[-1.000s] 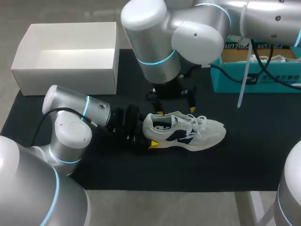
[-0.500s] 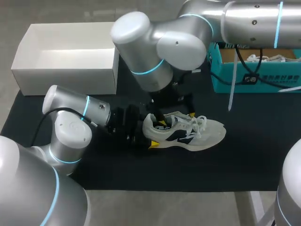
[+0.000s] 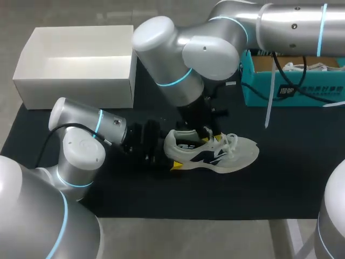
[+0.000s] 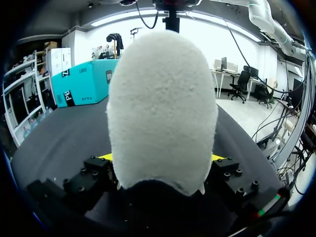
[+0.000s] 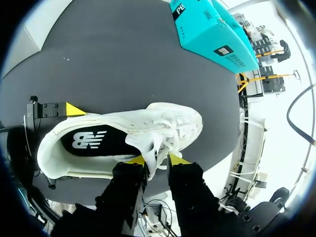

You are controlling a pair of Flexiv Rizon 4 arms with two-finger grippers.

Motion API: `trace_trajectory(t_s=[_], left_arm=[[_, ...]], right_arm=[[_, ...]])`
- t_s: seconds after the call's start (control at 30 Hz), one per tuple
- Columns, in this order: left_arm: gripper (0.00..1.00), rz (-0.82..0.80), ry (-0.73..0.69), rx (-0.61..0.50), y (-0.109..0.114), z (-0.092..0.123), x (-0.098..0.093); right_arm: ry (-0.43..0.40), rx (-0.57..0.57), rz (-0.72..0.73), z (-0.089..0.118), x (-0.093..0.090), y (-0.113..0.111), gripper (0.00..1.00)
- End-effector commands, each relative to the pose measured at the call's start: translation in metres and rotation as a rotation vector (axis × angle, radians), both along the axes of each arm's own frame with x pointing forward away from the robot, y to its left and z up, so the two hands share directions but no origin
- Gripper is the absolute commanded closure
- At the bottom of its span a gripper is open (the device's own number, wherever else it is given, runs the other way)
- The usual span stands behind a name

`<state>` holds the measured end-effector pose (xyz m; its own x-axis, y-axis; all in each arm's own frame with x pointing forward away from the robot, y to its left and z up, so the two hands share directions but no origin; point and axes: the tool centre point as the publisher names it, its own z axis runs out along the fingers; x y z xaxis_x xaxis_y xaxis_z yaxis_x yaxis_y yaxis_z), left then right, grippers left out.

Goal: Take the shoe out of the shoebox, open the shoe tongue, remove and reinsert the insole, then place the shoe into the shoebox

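A white sneaker [image 3: 234, 154] lies on its sole on the black mat [image 3: 280, 178], toe to the right. My left gripper [image 3: 170, 152] holds it at the heel; in the left wrist view the heel [image 4: 163, 108] fills the gap and touches both fingers of that gripper [image 4: 162, 159]. My right gripper [image 3: 210, 136] comes down from above and is closing on the shoe tongue [image 5: 157, 148], which is between the two yellow tips of that gripper [image 5: 156, 159]. The black insole [image 5: 91, 140] shows inside the shoe. The white shoebox [image 3: 75, 89] stands open at the back left.
A teal box [image 3: 269, 91] with another shoe in it stands at the back right edge of the mat. A white strap hangs from my right arm near it. Bare mat lies in front of and to the right of the sneaker.
My right gripper has come down from behind the shoe onto its laces and is closing on the tongue. My left arm and the shoe have stayed in place.
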<state>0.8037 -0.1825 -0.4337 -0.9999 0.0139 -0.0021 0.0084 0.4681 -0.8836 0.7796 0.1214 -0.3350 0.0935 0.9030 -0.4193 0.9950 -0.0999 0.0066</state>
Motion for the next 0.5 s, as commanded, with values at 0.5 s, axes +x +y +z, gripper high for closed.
trace_trajectory(t_s=[0.5], left_arm=[[1.00,0.001,-0.001,0.001,0.000,-0.001,0.000]], right_arm=[[-0.041,0.001,-0.112,0.011,-0.006,-0.077,1.00]])
